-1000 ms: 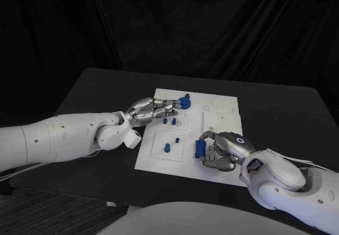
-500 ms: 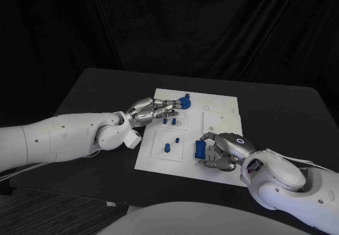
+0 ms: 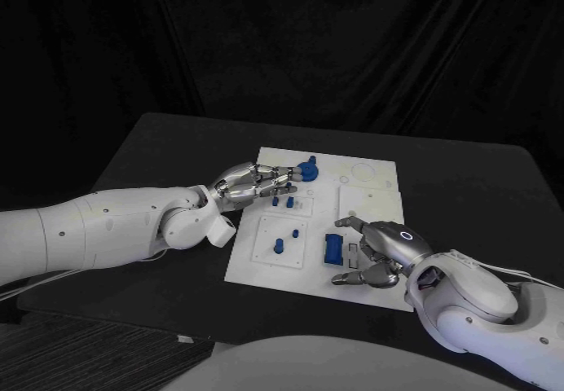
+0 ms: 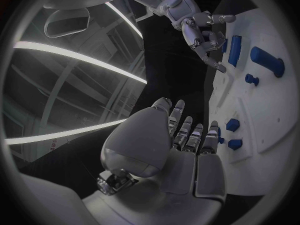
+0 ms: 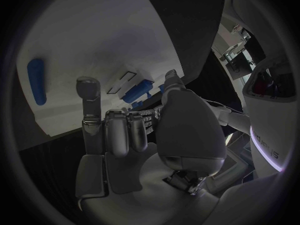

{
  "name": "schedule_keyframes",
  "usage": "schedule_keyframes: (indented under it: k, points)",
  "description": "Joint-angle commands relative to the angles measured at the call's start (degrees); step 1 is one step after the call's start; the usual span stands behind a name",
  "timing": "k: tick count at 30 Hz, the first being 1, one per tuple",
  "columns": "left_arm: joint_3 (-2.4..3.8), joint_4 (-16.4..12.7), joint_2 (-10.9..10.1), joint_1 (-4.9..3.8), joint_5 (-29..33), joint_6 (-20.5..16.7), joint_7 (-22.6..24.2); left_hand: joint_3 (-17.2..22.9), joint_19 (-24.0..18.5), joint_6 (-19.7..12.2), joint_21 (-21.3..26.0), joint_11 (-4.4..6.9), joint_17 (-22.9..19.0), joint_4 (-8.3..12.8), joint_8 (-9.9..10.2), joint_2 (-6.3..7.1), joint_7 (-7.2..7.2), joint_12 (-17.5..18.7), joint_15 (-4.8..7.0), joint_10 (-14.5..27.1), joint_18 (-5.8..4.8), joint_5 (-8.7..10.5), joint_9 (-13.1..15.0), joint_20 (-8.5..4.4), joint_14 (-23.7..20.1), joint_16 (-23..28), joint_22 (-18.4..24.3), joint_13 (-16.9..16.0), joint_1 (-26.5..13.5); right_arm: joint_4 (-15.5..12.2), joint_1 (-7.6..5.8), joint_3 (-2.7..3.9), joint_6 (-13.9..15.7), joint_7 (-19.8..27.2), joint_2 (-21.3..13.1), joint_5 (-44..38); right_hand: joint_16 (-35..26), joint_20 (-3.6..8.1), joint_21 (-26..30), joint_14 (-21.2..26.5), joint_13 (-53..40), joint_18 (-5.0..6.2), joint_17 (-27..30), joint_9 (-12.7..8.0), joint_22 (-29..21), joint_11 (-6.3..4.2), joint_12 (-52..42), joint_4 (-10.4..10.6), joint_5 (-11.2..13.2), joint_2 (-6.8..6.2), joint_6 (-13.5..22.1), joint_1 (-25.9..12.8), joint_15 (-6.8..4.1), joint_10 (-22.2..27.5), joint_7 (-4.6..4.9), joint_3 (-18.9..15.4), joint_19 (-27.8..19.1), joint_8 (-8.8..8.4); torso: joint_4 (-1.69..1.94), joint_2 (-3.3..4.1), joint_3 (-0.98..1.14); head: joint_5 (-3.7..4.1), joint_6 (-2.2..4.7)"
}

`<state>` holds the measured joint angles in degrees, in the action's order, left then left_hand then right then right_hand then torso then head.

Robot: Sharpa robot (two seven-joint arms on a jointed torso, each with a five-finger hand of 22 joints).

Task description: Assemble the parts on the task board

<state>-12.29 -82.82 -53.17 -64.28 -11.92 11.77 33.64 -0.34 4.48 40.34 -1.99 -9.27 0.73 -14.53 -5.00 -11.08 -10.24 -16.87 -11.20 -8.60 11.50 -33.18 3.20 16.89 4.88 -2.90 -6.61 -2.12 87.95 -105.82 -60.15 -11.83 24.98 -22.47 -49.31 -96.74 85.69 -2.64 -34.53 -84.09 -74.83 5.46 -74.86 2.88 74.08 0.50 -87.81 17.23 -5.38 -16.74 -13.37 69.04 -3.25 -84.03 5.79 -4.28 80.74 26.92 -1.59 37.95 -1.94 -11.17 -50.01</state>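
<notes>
While the black desk [image 3: 153, 147] carries it squarely in the middle, the white task board [image 3: 353, 204] lies flat, a pale rectangular plate with shallow recessed panels and faint circular outlines near its far edge. Several small blue parts sit on it: a rounded knob-like part [image 3: 308, 169] near the far edge, 2 short pegs [image 3: 282, 199] standing just in front of the left fingers, 2 more pegs standing on a square plate toward the near side, and an oblong blue block [image 3: 334, 249] lying flat close to the near edge. The left robot hand [image 3: 253, 181] reaches over the board's left side with its fingers bunched toward the knob-like part, their tips right against it; whether they actually grip it I cannot tell. The right robot hand [image 3: 374, 252] hovers over the board's near right area, fingers spread apart and holding nothing, the oblong block just beside its fingertips but not touching them. From the right wrist view that same block [image 5: 36, 81] lies apart from the fingers [image 5: 89, 97].
</notes>
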Motion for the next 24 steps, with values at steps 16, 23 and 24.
schedule_keyframes:
  k: [16,23,24]
  points:
    - [0.05,-1.4,-0.8,0.18,0.2,-2.5,5.5,5.4,1.3,0.8,-0.8,-0.69,0.9,0.8,-1.5,1.68,-0.25,-2.0,-0.06,-0.8,-2.58,-1.51,0.8,-0.12,1.3,-1.9,-1.4,-0.6,0.2,-1.9,-12.64,0.02,4.8,1.7,-8.2,10.6,2.5,0.69,-6.2,-5.3,-15.2,1.87,-12.1,5.6,6.4,-1.44,-2.2,-0.4,-12.2,13.04,-33.3,-10.2,-1.17,-6.0,-2.28,6.4,1.3,12.54,0.00,-0.07,-0.01,0.25,0.01]
    - [0.08,-3.9,-3.1,0.12,0.2,-6.8,12.5,4.5,1.4,0.0,-0.8,0.00,0.8,-0.4,-1.4,3.61,0.55,-2.2,1.13,-1.5,-1.55,-1.19,0.6,-0.50,1.0,-1.8,-1.4,-0.6,-1.7,-1.0,-15.06,0.02,-0.1,-2.0,-10.9,13.3,2.3,1.24,-7.3,-5.2,-15.2,1.78,-11.8,6.7,6.5,-2.20,-2.2,-0.4,-11.4,13.27,-37.5,-11.0,-1.80,-6.0,-3.24,6.4,1.4,11.72,0.23,-0.10,-0.09,0.26,0.01]
    - [0.08,-4.3,-3.6,0.07,-0.2,-7.7,13.6,4.4,1.5,0.0,-0.8,0.07,0.8,-0.5,-1.4,3.69,0.65,-2.3,1.23,-1.6,-1.47,-1.19,0.6,-0.56,1.0,-1.8,-1.4,-0.6,-1.8,-0.8,-15.22,0.02,-2.0,-3.2,-11.2,13.8,2.1,1.34,-6.7,-5.1,-15.2,1.87,-11.5,7.0,6.4,-2.35,-2.2,-0.4,-12.3,13.75,-38.7,-11.6,-1.93,-6.0,-3.50,6.5,1.2,11.60,0.20,-0.12,-0.12,0.17,0.01]
